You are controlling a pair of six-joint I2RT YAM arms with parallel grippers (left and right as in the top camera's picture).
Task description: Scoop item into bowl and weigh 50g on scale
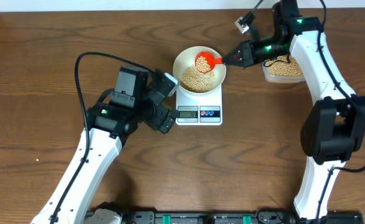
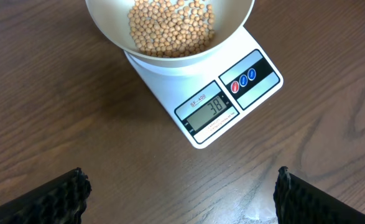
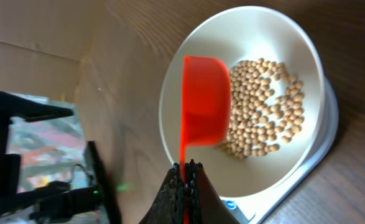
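Orange plastic scoop (image 3: 204, 99), clamped in the right gripper (image 3: 185, 169), tilts over the round white bowl (image 1: 180, 57) of small tan beans (image 2: 170, 28) on the white digital scale (image 2: 170, 93). Display (image 2: 213, 107) reads under fifty: trickle grains slowly. Left gripper (image 1: 167, 102) hangs beside, jaws apart.

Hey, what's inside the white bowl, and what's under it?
Inside lies a heap of tan beans, with the red scoop held over it by the right pincer. Under the bowl sits the scale; its platform is covered, and the beans hide the bowl's floor.
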